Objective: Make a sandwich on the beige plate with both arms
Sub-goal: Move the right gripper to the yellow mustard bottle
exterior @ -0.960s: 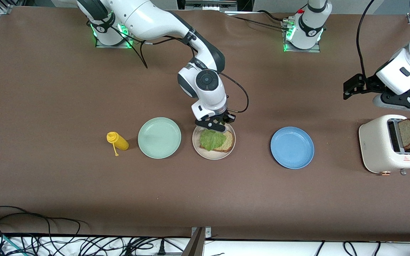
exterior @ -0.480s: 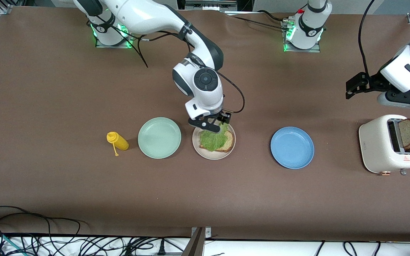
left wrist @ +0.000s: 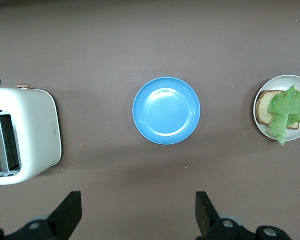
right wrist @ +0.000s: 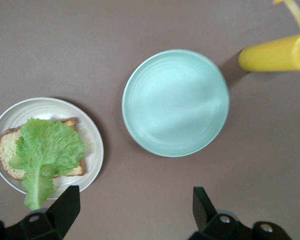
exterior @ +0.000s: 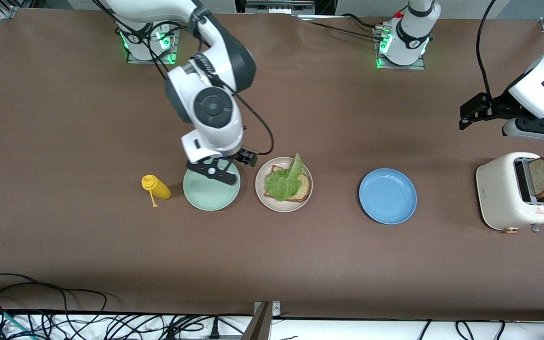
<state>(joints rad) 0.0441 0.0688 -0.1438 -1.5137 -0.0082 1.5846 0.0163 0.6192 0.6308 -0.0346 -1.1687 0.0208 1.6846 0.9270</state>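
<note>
On the brown table (exterior: 64,245), the right arm (exterior: 206,85) reaches from its base down over the mint-green plate (exterior: 211,189), and the left arm (exterior: 543,89) hangs above the table's end where the toaster stands. The right gripper (exterior: 217,170) is over the mint-green plate with its fingers (right wrist: 65,207) spread wide and nothing between them. The left gripper (exterior: 477,111) is up over bare table between the blue plate and the toaster, its fingers (left wrist: 70,212) also wide apart and holding nothing.

Among the things on the table, the white toaster (exterior: 513,193) sits toward the left arm's end, with one slice of brown bread (exterior: 543,177) standing up out of a slot. The blue plate (exterior: 387,196) lies between the toaster and the beige plate (exterior: 261,198). The beige plate lies just beside the mint-green plate, the two rims near but apart.

A single slice of bread (exterior: 302,189) lies flat on the beige plate, and a ruffled green lettuce leaf (exterior: 284,182) rests on top of it, covering much of the slice; the leaf's narrow end sticks out past the plate's rim on the side away from the front camera. No second slice covers the leaf.

A yellow squeeze bottle (exterior: 156,188) stands upright beside the mint-green plate, toward the right arm's end.
</note>
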